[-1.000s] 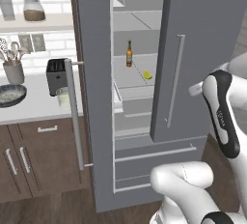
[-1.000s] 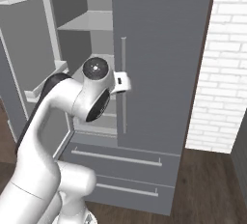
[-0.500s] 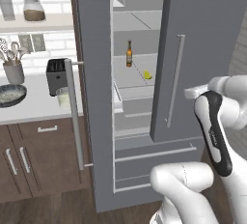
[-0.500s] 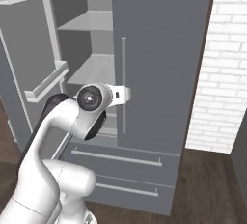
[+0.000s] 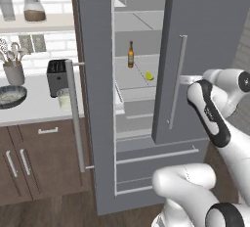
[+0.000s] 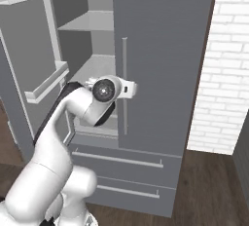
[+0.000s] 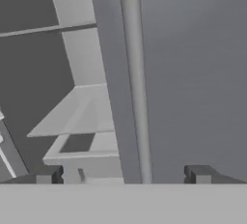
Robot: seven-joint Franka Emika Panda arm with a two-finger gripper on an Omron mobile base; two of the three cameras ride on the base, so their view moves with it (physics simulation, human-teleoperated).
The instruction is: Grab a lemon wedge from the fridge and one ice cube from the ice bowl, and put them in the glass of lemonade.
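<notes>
A slim brown bottle is seen standing upright on a pale shelf. On the worktop, a black toaster is placed beside a grey utensil cup. A lidded jar, apparently with brown contents, is set on a wall shelf. Brown cabinets are seen below, white brick alongside.

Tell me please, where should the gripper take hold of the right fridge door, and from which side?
Probably on the long vertical bar handle of the right fridge door, around mid-height, coming straight at the door's front. The bar stands upright and off the panel, so the open gripper, whose fingers are still short of it, can close across it.
</notes>
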